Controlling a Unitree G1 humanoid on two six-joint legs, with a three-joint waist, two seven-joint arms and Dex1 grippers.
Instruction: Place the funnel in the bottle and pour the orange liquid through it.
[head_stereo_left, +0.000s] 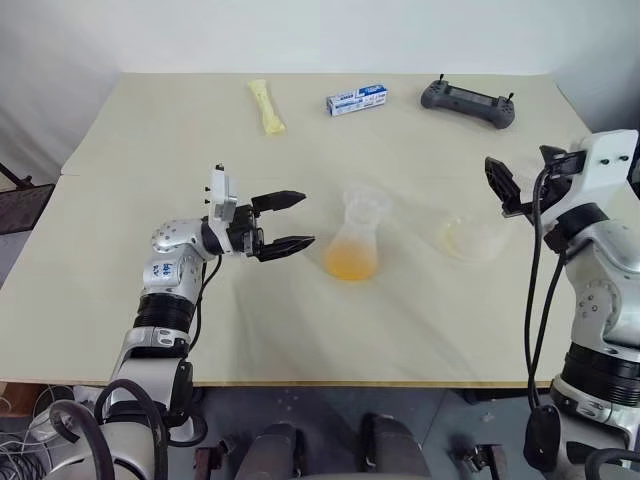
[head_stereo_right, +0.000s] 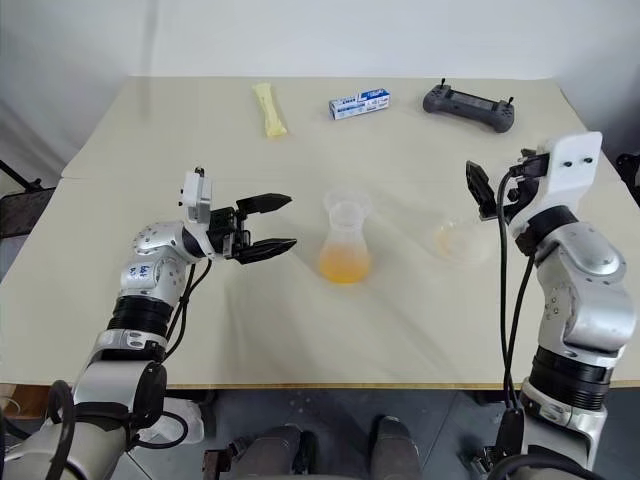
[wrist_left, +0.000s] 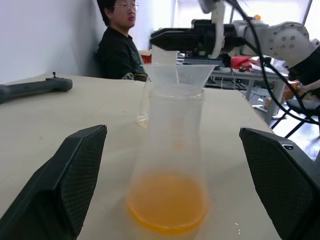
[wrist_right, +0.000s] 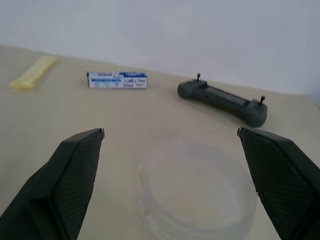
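One bottle (head_stereo_right: 346, 255) stands mid-tabletop with one funnel (head_stereo_right: 345, 207) in its neck and orange liquid (head_stereo_right: 345, 267) at its base. One empty cup (head_stereo_right: 462, 240) sits nearer the right edge. Along the far edge: one yellow packet (head_stereo_right: 269, 108), one box (head_stereo_right: 359, 103), one controller (head_stereo_right: 468, 106). Both the left gripper (head_stereo_right: 263, 226) and the right gripper (wrist_right: 170, 150) are wide and hold nothing.

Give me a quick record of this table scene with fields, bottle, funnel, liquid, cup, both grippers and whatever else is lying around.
bottle: upright at table centre
funnel: seated in the bottle's neck
orange liquid: in the bottle's base
cup: clear, looks empty, right of the bottle
left gripper: open, beside the bottle, apart from it
right gripper: open, above the cup, holding nothing
far edge: yellow packet, blue-and-white box, dark controller
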